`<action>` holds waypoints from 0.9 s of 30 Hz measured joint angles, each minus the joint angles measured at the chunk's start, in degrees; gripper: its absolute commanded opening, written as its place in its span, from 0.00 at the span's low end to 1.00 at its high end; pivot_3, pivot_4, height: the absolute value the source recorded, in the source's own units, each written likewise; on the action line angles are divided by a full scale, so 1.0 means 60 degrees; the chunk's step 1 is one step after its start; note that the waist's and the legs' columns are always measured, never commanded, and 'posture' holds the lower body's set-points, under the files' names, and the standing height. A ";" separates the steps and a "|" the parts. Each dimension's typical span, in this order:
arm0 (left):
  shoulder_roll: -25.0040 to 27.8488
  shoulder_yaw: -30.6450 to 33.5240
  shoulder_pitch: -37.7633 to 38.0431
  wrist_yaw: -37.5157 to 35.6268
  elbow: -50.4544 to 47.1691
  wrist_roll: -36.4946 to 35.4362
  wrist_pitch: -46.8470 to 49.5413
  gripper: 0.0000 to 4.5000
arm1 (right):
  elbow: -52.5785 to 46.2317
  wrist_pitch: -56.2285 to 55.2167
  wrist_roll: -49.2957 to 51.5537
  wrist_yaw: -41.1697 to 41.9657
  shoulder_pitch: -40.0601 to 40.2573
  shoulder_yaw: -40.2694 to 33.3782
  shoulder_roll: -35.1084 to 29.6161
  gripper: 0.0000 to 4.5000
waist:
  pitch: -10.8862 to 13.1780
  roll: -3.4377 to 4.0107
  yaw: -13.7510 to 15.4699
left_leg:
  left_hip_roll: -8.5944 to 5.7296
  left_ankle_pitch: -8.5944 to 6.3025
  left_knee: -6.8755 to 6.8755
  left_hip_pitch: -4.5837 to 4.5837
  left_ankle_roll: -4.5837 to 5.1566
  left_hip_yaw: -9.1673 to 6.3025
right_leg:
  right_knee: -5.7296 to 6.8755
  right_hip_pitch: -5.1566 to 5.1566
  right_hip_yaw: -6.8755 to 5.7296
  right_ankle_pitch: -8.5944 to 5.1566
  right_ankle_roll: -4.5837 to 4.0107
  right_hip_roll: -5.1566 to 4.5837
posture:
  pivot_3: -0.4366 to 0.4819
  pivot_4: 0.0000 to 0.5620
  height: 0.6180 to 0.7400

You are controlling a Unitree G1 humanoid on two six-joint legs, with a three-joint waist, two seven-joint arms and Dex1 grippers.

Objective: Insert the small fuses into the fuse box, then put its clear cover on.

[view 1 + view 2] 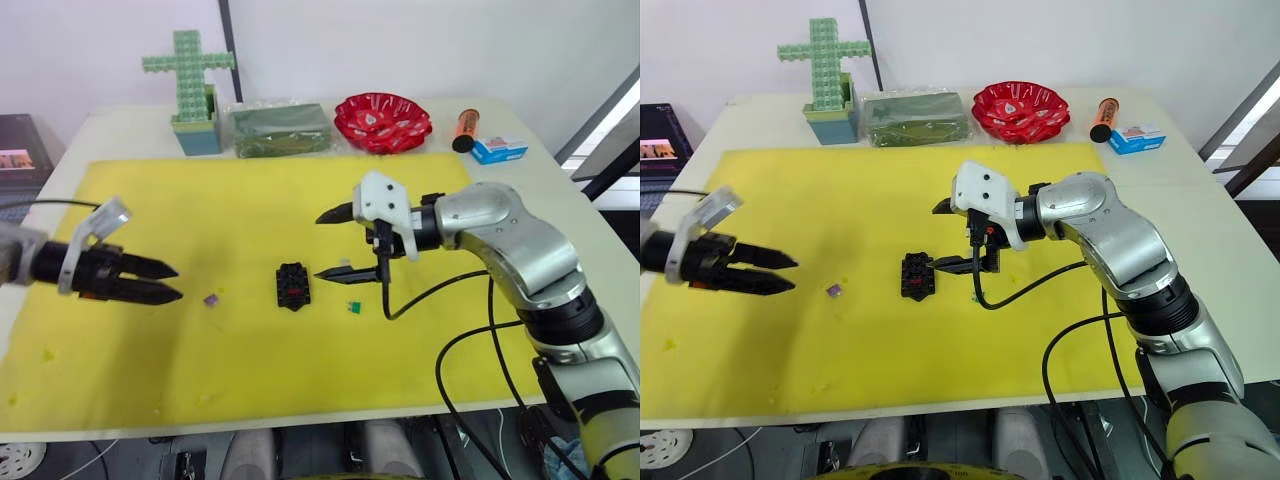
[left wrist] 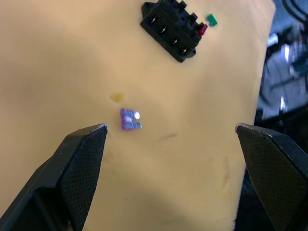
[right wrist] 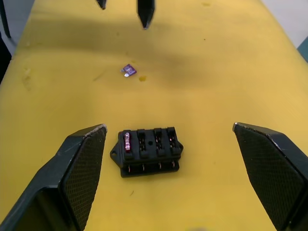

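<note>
The black fuse box [image 1: 292,285] lies mid-mat, with a red fuse [image 3: 127,142] seated in one end slot. A greyish-purple fuse [image 1: 211,299] lies loose on the mat to its left, and a green fuse [image 1: 354,306] lies just to its right. My left gripper [image 1: 178,282] hovers open left of the purple fuse [image 2: 130,119], pointing at it. Just right of and above the box [image 3: 150,150], my right gripper [image 1: 318,246] is open and holds nothing. The clear cover lies on the mat right of the box.
The yellow mat [image 1: 250,360] covers most of the table. Along the back edge stand a green block cross [image 1: 187,75], a clear bag of green material [image 1: 282,130], a red bowl [image 1: 383,120], an orange tube [image 1: 465,130] and a blue-and-white carton [image 1: 499,150]. Black cables [image 1: 450,340] hang from my right arm.
</note>
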 measured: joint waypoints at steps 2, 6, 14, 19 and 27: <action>-0.0244 0.1092 0.0894 0.0560 -0.0366 -0.0317 0.0539 0.99 | 0.0007 -0.0030 0.0055 0.0135 -0.0006 0.0001 -0.0008 1.00 | 0.0000 0.0000 0.0020 | 0.0000 0.0000 -0.0003 0.0002 0.0000 -0.0002 | 0.0003 0.0000 -0.0004 -0.0008 -0.0014 0.0004 | 0.48 0.27 1.00; -0.1017 0.2737 0.2249 0.1589 -0.0984 -0.0962 0.1706 0.99 | 0.0018 -0.0048 0.0098 0.0439 -0.0042 -0.0001 -0.0017 1.00 | -0.0001 0.0001 0.0023 | -0.0002 0.0000 -0.0001 0.0004 -0.0001 0.0003 | 0.0001 0.0004 -0.0002 -0.0009 -0.0017 -0.0002 | 0.48 0.27 1.00; -0.3149 0.4713 0.2115 0.4526 -0.0148 -0.2458 0.5431 0.99 | 0.0106 -0.0133 0.0065 0.0650 -0.0240 0.0000 0.0004 1.00 | -0.0005 -0.0003 0.0008 | -0.0006 0.0000 -0.0003 0.0009 -0.0001 -0.0001 | 0.0002 0.0010 -0.0003 0.0005 0.0005 0.0000 | 0.48 0.27 1.00; -0.4099 0.5818 0.1864 0.5878 0.0237 -0.3009 0.6850 0.91 | 0.0122 -0.0234 0.0050 0.0724 -0.0241 0.0009 0.0009 1.00 | -0.0009 -0.0008 0.0021 | -0.0010 0.0000 0.0000 0.0012 -0.0002 -0.0003 | 0.0003 0.0015 -0.0002 0.0006 0.0005 -0.0005 | 0.48 0.27 1.00; -0.4593 0.6000 0.2220 0.7866 0.0907 -0.5166 0.7068 0.79 | 0.0119 -0.0227 0.0045 0.0613 -0.0240 0.0011 0.0034 1.00 | -0.0010 -0.0010 0.0005 | -0.0005 0.0000 -0.0003 0.0014 -0.0003 -0.0006 | 0.0002 0.0015 -0.0002 0.0004 -0.0002 -0.0016 | 0.48 0.27 1.00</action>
